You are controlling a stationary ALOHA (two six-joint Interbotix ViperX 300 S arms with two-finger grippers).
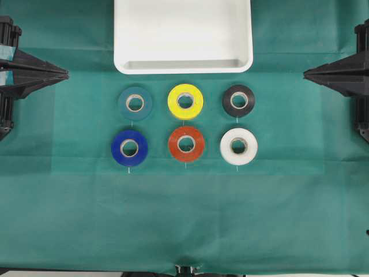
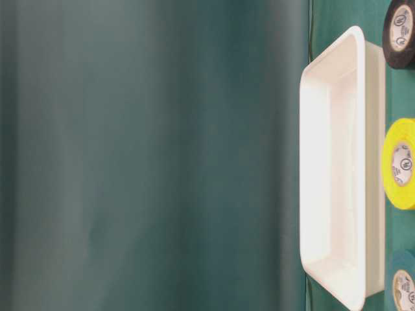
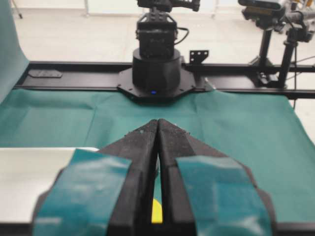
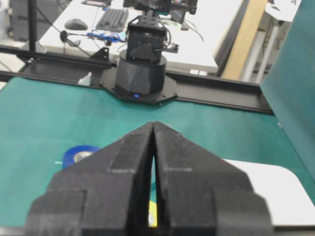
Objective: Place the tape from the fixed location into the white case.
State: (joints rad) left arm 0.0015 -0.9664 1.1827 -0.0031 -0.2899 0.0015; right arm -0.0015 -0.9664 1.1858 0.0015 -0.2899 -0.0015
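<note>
tape: yellow roll [image 1: 185,101], lying flat, top row middle of the six-roll grid, centre of the overhead frame; pale core faces up. Also at the right edge of the table-level view [image 2: 401,163], seen side-on.
white case: shallow white tray [image 1: 183,64] at top centre of the overhead frame, just above the yellow roll, a strip of cloth between them, not touching. Nothing lying in the part that shows; top edge is cut by the frame.
left gripper: [image 1: 64,74] at left edge of the overhead frame, tip pointing toward the middle, well apart from every roll. Wrist view shows the two black fingers [image 3: 142,142] pressed together, holding nothing; green tape patches on the finger bodies.
right gripper: [image 1: 307,73] at right edge of the overhead frame, tip pointing inward, well apart from the rolls. Wrist view shows jaws closed tip to tip, nothing between them.
other rolls: teal [image 1: 135,103] top left, black [image 1: 238,100] top right, blue [image 1: 129,148] bottom left, orange-red [image 1: 185,143] bottom middle, white [image 1: 238,146] bottom right. All flat, none touching.
cloth: green sheet [image 1: 184,219] covers the table.
wrist views: a yellow sliver low between each pair of fingers, probably the tape, too little visible to be sure.
</note>
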